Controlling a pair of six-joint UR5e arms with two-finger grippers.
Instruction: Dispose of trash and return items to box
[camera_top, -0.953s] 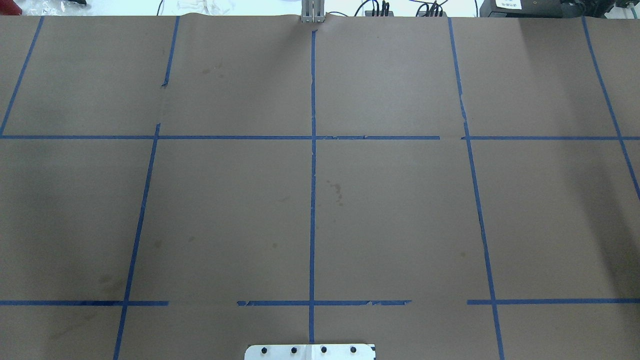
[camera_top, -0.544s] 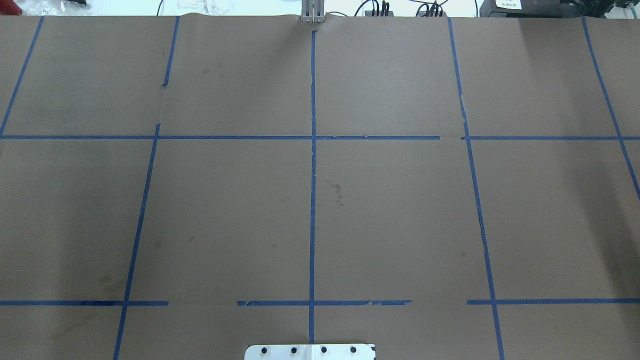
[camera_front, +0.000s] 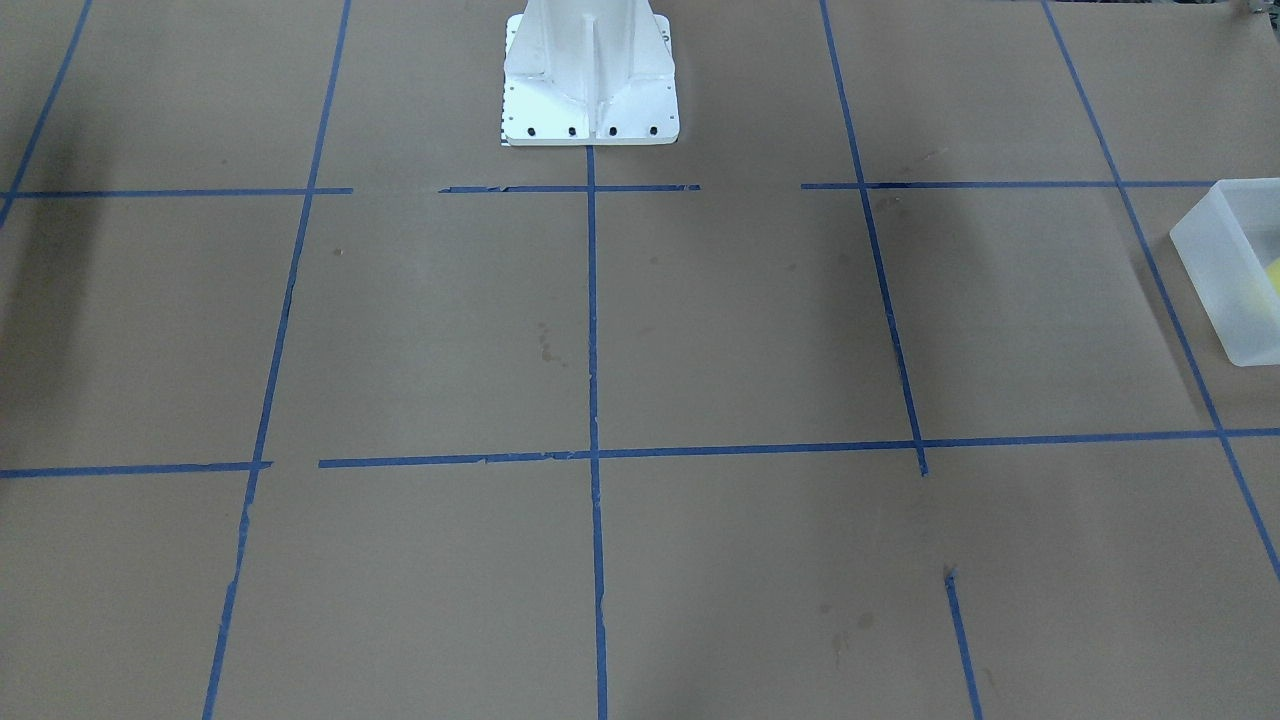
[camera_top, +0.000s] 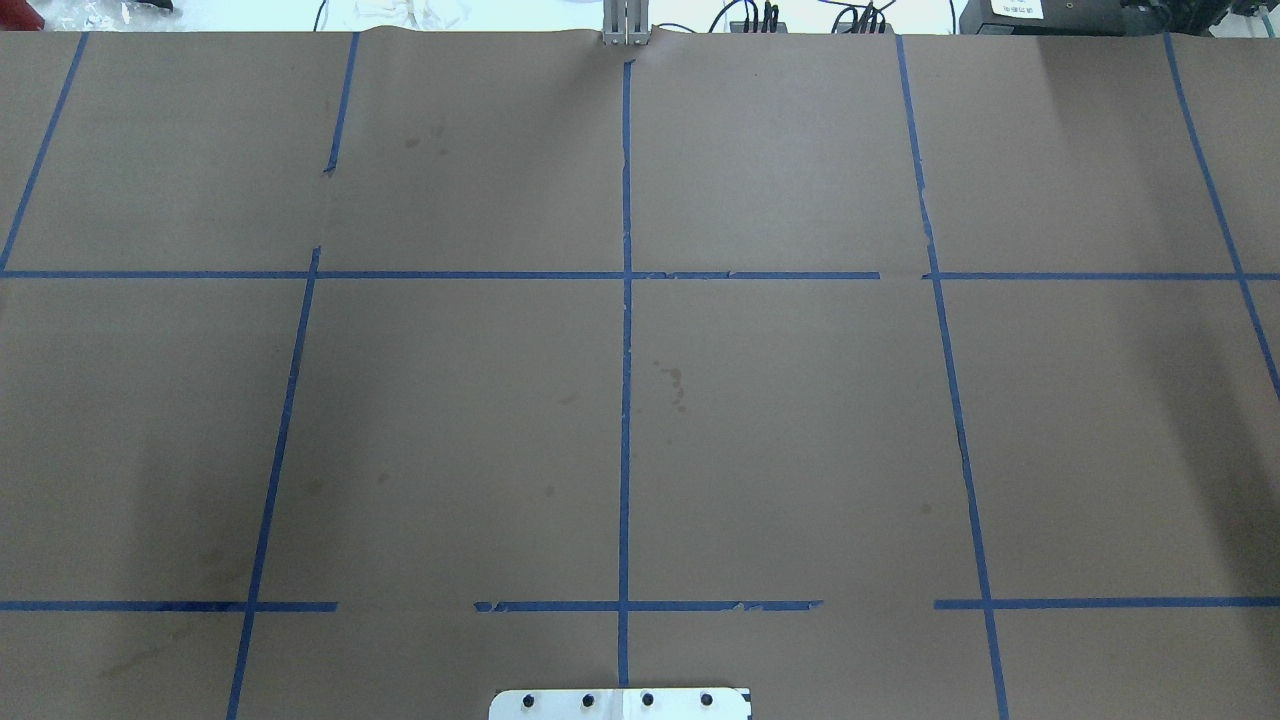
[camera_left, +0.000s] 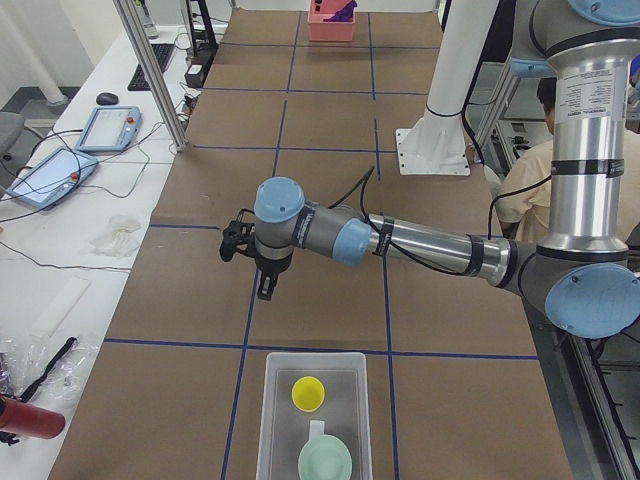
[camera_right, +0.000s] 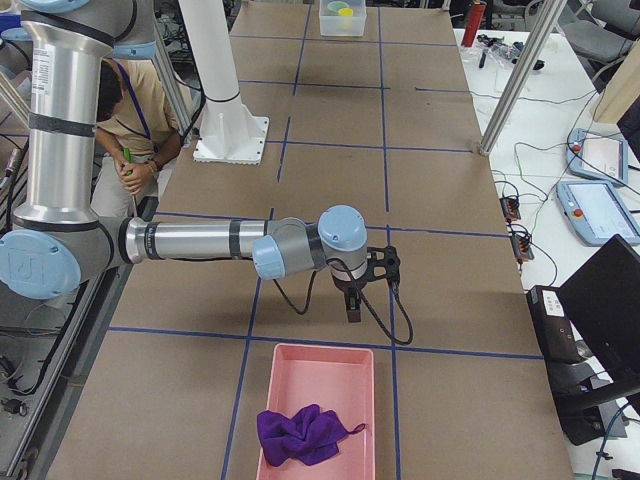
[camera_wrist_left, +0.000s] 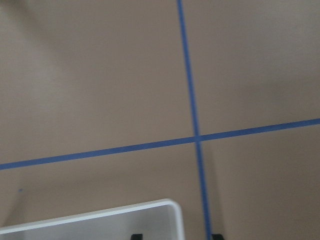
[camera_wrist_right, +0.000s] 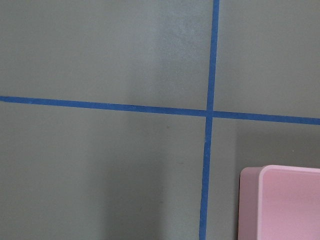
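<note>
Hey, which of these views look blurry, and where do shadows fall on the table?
Left wrist view: soft, the tape and box rim slightly blurred. Right wrist view: sharper, with a dim band left of the pink tray. Overhead view: broad soft shadows at the table's left and right sides.

Bright, even overhead light; soft broad shadows at table ends; left wrist view slightly blurred, others sharp.
</note>
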